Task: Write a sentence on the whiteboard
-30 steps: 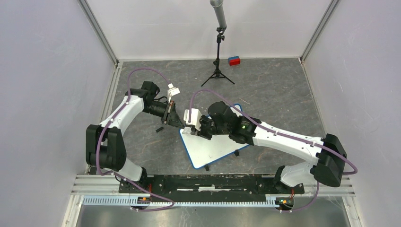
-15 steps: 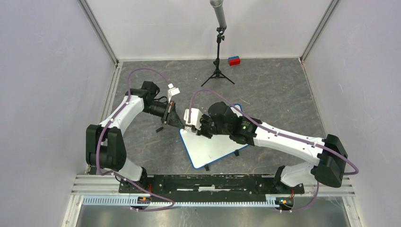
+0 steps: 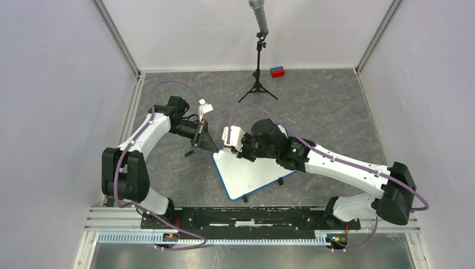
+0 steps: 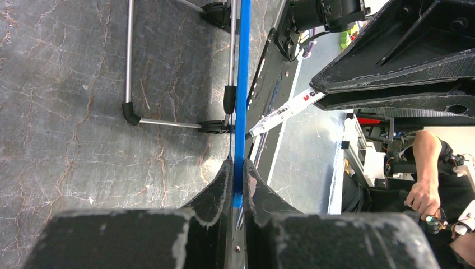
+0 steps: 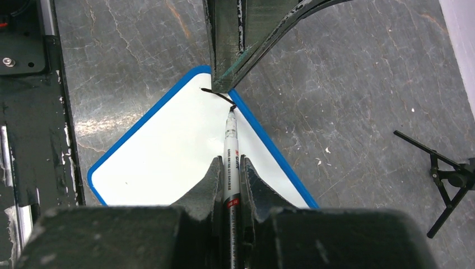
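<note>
The whiteboard (image 3: 255,175) lies mid-frame on the worktop (image 3: 336,112), its upper corner clamped by the left gripper (image 4: 238,168), while the right gripper (image 5: 231,165), closed on the marker (image 5: 230,131), touches there, and the sentence (image 5: 215,94) is only one short stroke, so nearly everything remains.

The whiteboard (image 5: 162,162) has a smooth, glossy white face, a blue plastic-looking rim (image 4: 242,84) and shiny metal legs (image 4: 130,50). The bench (image 5: 358,67) is matt grey with stone-like veining. The left pincer (image 4: 239,168) and right pincer (image 5: 231,165) are matt black, scuffed pale at the edges; the marker (image 5: 230,140) has a smooth white barrel.
</note>
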Available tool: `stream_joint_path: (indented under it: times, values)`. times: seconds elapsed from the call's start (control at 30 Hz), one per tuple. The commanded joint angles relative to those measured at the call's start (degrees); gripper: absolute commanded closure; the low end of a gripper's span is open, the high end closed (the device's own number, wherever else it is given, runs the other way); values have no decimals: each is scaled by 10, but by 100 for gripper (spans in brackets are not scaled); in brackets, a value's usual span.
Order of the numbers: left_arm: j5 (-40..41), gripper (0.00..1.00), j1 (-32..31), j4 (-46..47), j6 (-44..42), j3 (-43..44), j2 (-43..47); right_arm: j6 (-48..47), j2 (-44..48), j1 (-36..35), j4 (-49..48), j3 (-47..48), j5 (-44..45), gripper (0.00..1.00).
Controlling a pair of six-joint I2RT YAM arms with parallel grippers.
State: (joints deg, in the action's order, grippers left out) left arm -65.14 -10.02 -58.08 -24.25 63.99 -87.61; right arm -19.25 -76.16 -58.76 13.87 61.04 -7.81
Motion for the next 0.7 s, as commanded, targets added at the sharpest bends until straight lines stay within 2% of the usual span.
stream_joint_path:
  times: [0.0,0.23,0.67]
  values:
    - [-20,98,-3,11,-25,1,-4,3,20,2,-2,8,-39,100]
    - [-20,97,-3,11,-26,0,-4,17,12,-8,0,26,-75,100]
    - [-21,98,-4,11,-27,-1,-2,16,-19,-13,-20,40,-58,100]
